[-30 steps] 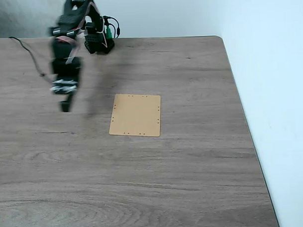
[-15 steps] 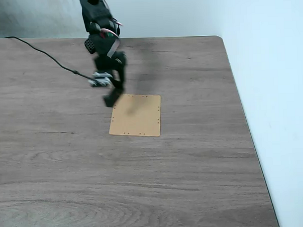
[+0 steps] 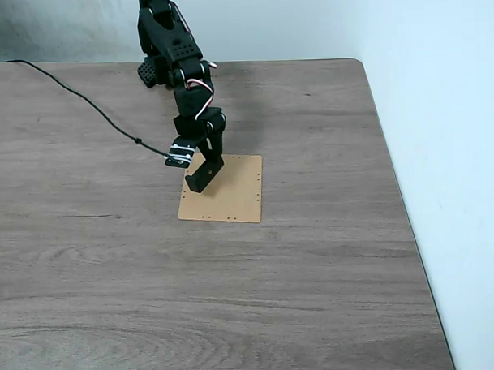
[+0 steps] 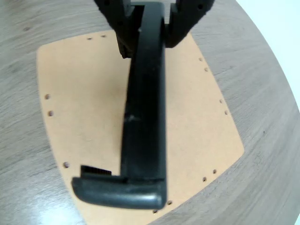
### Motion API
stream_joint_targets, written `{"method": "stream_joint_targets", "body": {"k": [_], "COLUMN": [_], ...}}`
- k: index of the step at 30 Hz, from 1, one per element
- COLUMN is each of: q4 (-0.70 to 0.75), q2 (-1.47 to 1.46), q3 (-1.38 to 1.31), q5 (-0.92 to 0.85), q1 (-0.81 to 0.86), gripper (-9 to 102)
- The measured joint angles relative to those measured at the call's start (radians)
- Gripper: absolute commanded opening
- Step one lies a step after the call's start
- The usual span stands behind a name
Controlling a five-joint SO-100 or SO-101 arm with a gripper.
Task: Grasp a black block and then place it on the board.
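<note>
We observe the hand point(image 4: 149, 23) clamped on the black block point(image 4: 143, 117), held above the board point(image 4: 84, 117) on the worktop point(image 3: 316, 296).

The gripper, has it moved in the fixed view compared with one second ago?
Yes. The gripper, shut on the black block, went rightward from the bare table to above the board's left part.

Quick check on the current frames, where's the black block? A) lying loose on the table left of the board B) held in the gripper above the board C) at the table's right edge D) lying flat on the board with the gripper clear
B: in the wrist view the gripper is clamped on one end of the black block, with the board right beneath it.
</note>
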Motion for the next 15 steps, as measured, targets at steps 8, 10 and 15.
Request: {"method": "stream_joint_targets", "body": {"k": [8,10,15], "q4": [-0.054,-0.057,-0.083], "q2": [-0.037,-0.035,-0.046], "q3": [0.020,0.026,0.054], "q5": [0.046,0.048,0.032], "q1": [-0.020,-0.021,-0.025], "gripper": [9,15,22]}}
